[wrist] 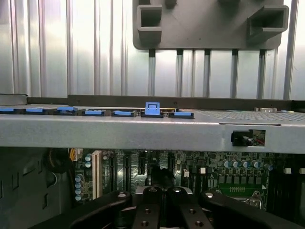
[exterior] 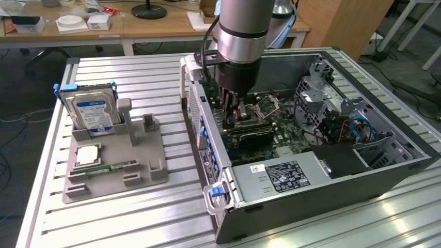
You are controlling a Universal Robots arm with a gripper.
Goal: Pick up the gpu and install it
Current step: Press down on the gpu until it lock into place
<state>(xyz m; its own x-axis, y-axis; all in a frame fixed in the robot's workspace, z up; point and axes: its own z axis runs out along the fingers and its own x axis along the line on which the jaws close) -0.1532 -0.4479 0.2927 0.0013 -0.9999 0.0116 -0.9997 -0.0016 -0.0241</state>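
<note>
Gpu (exterior: 251,137), as far as we can make out, is the dark card with a green edge lying low inside the open computer case (exterior: 386,155), over the motherboard (exterior: 289,129) and just on the near side of the pincer (exterior: 231,114). The pincer reaches down into the case with its fingers (wrist: 147,206) brought fully together. From the wrist view we see nothing clamped between them, and we cannot tell whether their tips touch the card. On the tabletop (exterior: 138,222), toward the exterior view's left, the grey fixture (exterior: 117,173) holds the hard drive (exterior: 93,111), well apart from the work. Our main worry is a card that sits in its slot at a tilt: a push on one end alone could leave the connector half home or strain the board. The closed fingers are also close to the processor socket (exterior: 267,106) on the far side, so a small sideways drift could knock it or scrape nearby components. The case wall with its blue latches (wrist: 151,109) stands close beside the arm, and a careless lift could catch on it.
</note>
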